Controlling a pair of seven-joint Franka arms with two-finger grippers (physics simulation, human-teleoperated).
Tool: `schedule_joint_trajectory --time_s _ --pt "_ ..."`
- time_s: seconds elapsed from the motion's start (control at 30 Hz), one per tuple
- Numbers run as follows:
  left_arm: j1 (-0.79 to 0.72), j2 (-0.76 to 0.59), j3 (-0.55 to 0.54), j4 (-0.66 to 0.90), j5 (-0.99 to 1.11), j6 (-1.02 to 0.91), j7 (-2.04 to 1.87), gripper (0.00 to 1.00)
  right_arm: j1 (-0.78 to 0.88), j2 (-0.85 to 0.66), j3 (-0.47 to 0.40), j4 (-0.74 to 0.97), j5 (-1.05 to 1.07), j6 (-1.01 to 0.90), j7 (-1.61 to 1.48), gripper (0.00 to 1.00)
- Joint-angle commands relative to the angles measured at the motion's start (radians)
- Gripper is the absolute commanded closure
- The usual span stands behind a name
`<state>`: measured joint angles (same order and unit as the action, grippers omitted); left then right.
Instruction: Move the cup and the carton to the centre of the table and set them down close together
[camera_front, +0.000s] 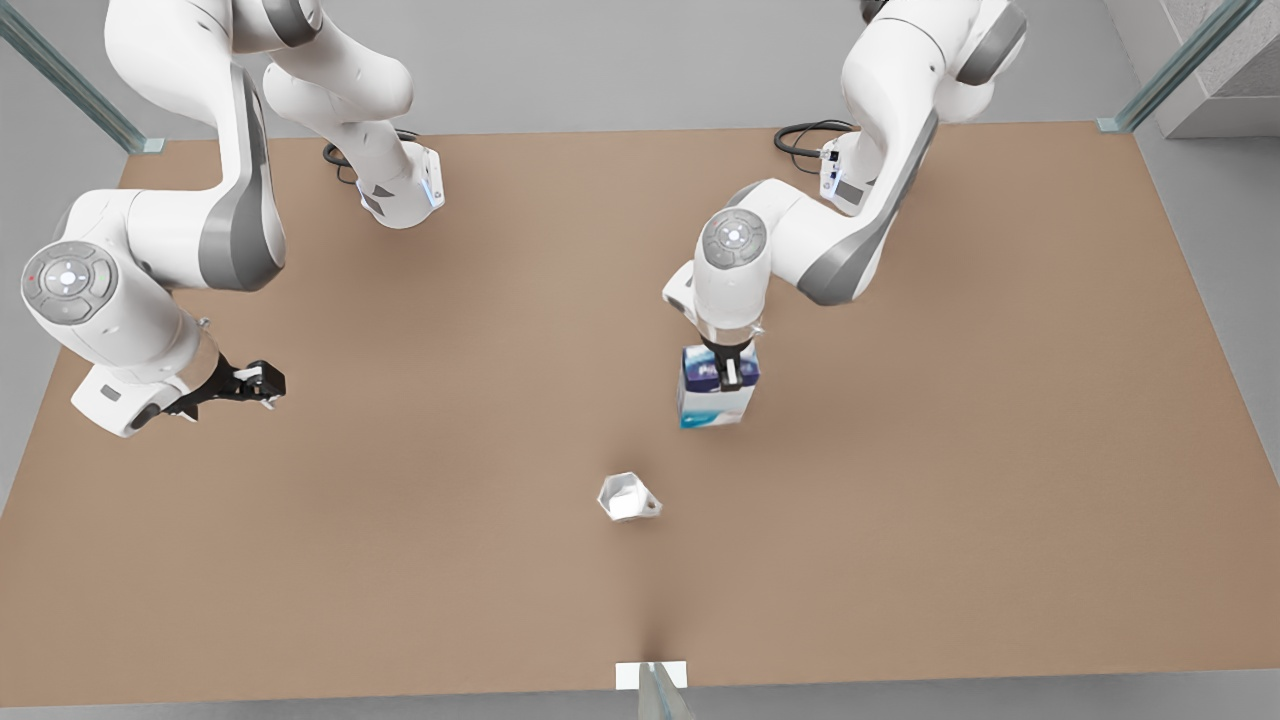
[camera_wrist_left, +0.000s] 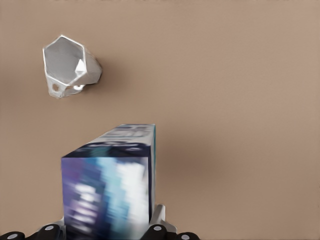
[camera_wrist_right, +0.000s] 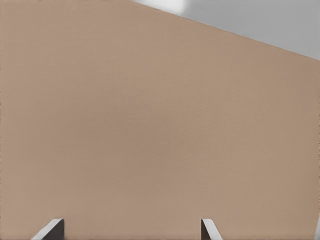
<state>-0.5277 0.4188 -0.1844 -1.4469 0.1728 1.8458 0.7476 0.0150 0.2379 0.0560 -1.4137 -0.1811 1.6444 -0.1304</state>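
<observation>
While the left hand (camera_front: 729, 372) is gripping the carton (camera_front: 716, 398) above the worktop (camera_front: 1000, 450) near its centre, the cup (camera_front: 628, 497) is sitting close by. The right hand (camera_front: 262, 382) is waiting open, well apart. Next, I judge, the carton needs lowering beside the cup.

Black cables (camera_front: 805, 135) coil at the far edge; glass rails (camera_front: 60, 75) frame the corners.

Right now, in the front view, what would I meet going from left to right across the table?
The right arm's open claw, waiting over the table → the cup, standing free → the left arm's claw, shut on the carton.
</observation>
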Motion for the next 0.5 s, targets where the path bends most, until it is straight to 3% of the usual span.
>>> schedule_joint_trajectory --time_s 0.0,0.17,0.47 --pt "-0.011 0.006 0.000 0.002 -0.049 -0.002 -0.023 0.51 0.002 0.000 -0.001 0.001 0.000 0.000 0.000 0.00" --pt "-0.087 0.127 0.008 0.111 -0.047 0.024 -0.132 0.51 0.002 0.000 -0.001 0.001 -0.001 0.000 0.000 0.00" --pt "-0.179 0.222 0.014 0.152 -0.041 0.105 -0.205 0.50 0.000 0.000 -0.001 -0.001 -0.001 0.000 0.000 0.00"
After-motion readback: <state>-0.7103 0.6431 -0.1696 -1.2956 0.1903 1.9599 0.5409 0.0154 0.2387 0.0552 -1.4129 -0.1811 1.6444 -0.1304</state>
